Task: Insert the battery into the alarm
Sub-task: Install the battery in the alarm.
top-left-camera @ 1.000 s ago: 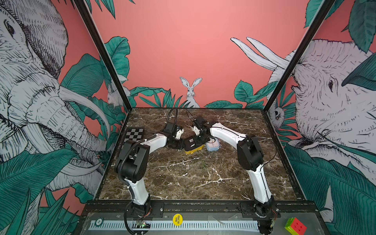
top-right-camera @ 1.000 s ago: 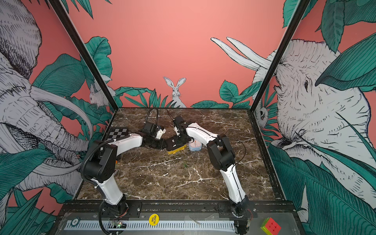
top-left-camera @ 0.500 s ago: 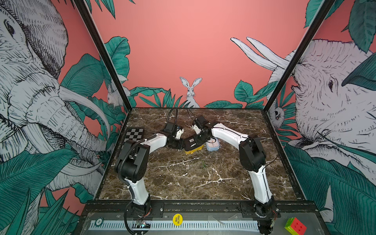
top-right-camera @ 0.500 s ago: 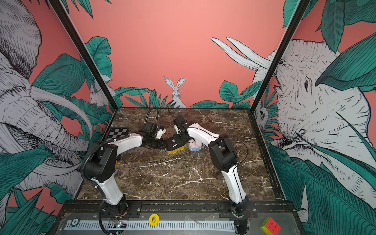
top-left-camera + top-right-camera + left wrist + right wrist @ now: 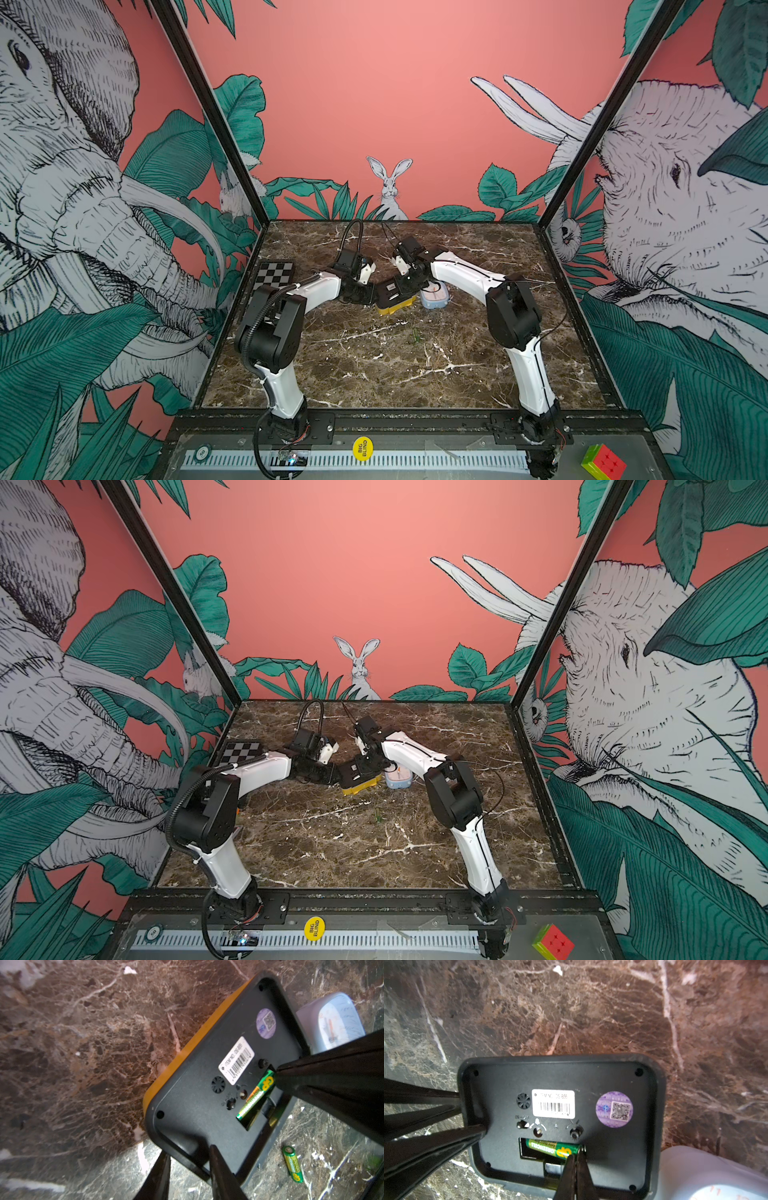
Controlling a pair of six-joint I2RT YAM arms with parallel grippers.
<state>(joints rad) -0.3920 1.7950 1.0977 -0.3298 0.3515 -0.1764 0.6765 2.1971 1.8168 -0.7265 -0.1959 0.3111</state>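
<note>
There are 2 green batteries: the slotted battery (image 5: 256,1095) and the loose battery (image 5: 292,1164). 2 clocks (1 face down, 1 face up): the yellow alarm (image 5: 395,305) and the pale blue clock (image 5: 435,298). 1 checkerboard (image 5: 275,272), 1 colour cube (image 5: 603,463).

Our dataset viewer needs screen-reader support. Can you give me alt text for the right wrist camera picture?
The right gripper, shut, touches the end of a green battery lying in the open compartment of a black alarm, back side up on a brown marble table. The left gripper clamps the alarm's edge; a pale blue clock sits beside it.
</note>
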